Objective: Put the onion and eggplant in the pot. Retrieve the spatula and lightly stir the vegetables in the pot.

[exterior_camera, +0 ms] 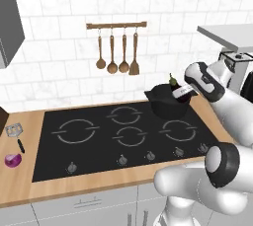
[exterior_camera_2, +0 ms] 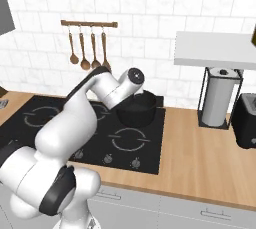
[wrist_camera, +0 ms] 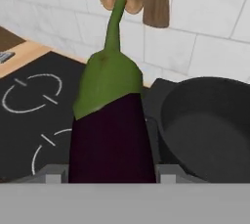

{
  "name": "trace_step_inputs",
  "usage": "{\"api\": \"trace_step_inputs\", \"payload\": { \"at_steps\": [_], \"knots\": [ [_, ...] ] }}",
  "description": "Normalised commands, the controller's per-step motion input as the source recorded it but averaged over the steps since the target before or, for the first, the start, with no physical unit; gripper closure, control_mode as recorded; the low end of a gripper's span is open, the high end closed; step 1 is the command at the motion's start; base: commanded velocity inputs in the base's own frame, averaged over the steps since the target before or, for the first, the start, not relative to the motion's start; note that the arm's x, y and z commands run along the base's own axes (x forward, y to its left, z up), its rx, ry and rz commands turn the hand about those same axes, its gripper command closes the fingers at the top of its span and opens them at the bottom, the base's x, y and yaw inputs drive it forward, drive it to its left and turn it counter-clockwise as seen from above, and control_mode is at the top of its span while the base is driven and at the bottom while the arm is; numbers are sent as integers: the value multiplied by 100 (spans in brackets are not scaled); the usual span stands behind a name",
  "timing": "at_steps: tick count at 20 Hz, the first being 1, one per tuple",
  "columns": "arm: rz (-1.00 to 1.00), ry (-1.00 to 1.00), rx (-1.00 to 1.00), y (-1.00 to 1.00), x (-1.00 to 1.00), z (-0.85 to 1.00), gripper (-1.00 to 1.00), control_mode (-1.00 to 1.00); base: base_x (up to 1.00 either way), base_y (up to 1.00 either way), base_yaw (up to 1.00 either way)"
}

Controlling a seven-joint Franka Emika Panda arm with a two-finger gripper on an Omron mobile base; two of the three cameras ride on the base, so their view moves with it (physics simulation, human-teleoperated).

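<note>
The jaws [wrist_camera: 111, 175] are closed on the eggplant [wrist_camera: 110, 135], a dark purple body with a green cap and stem that stands up out of the grip, held at its lower part. The black pot [wrist_camera: 205, 125] lies just to one side of the jaws in the hand view, its rim beside the eggplant; in the left base view the eggplant [exterior_camera: 174, 83] stands over the pot [exterior_camera: 167, 102] at the far corner of the cooktop [exterior_camera: 99, 141].

Step in hand, as judged: lowering the eggplant into the pot. To do it well, the jaws should be centred over the opening rather than the rim, the fruit brought down inside the wall, and only then released, so that it does not tip out over the edge or knock the pot.

Contents: the visible interior of the pot appears dark and bare. The onion [exterior_camera: 13, 160] rests on the counter [exterior_camera: 29, 190] well away from the jaws, beyond the cooktop, with the spatula [exterior_camera: 15, 134] just beside it; both have yet to be fetched.
</note>
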Motion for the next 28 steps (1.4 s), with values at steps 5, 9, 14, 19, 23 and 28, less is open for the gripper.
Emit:
{"api": "trace_step_inputs", "payload": {
  "at_steps": [5, 9, 14, 19, 23, 28],
  "knots": [
    [7, -5, 4, -33, 58, 0, 100, -100, 0, 0, 0],
    [10, -1, 5, -49, 41, -4, 100, -100, 0, 0, 0],
    [1, -1, 0, -6, 23, -22, 100, -100, 0, 0, 0],
    [0, 0, 0, -8, 21, -9, 100, -100, 0, 0, 0],
    [0, 0, 0, -16, 6, -23, 100, -100, 0, 0, 0],
    [0, 0, 0, -3, 16, -33, 100, -100, 0, 0, 0]
  ]
}}
